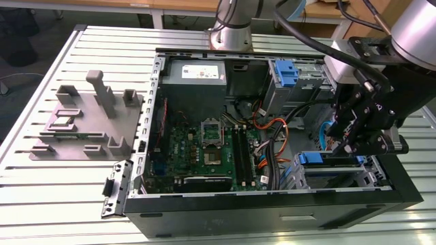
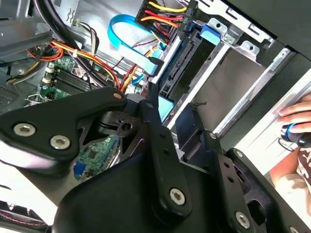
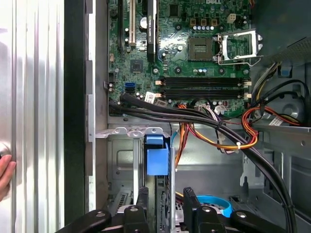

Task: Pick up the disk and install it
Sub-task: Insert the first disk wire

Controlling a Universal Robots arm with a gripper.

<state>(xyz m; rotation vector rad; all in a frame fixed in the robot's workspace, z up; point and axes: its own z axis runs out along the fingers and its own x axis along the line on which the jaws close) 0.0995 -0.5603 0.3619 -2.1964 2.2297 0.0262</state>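
while the blue-framed disk (image 3: 156,155) sits in the metal bay (image 3: 121,160) — the black gripper (image 3: 165,196) is spread apart around it.

I find the disk (image 1: 320,159) in the lower right of the exterior view. It sits down in the drive cage (image 1: 371,171) at the corner of the open case, and the blue edge of its carrier frame faces up, roughly level with the cage rim. In the first wrist view I look along that edge. The disk (image 3: 156,155) stands on edge between grey metal rails, blue tab toward me, its silver body mostly hidden in the slot.
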